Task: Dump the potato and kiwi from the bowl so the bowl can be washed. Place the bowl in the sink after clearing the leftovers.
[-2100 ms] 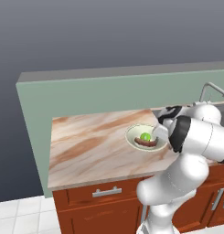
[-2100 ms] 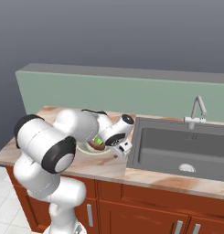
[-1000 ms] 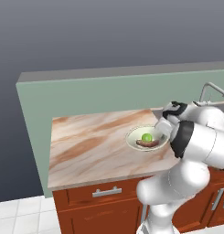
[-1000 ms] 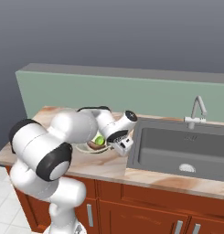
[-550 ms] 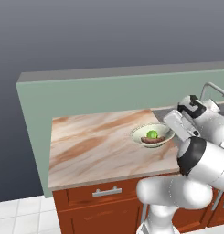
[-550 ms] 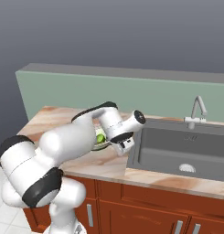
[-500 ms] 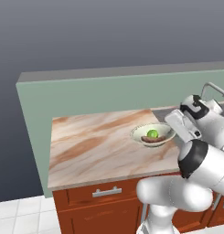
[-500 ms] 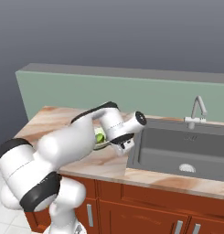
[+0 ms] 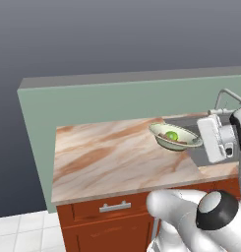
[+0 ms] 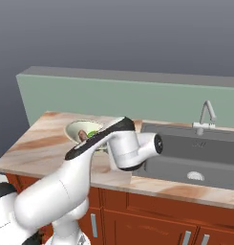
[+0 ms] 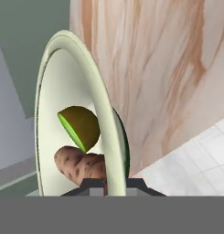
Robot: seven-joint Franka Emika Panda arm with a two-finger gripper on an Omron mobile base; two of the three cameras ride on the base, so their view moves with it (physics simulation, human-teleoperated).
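Lifted since two seconds ago, the wide cream bowl hangs above the marble tabletop, near the dark grey sink, its rim clamped in the tool. Brown potato and green kiwi remain inside, so dumping and sink placement are both left.

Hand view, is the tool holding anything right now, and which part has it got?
Yes. The tool is shut on the bowl, pinching its rim edge-on, with the kiwi and potato inside.
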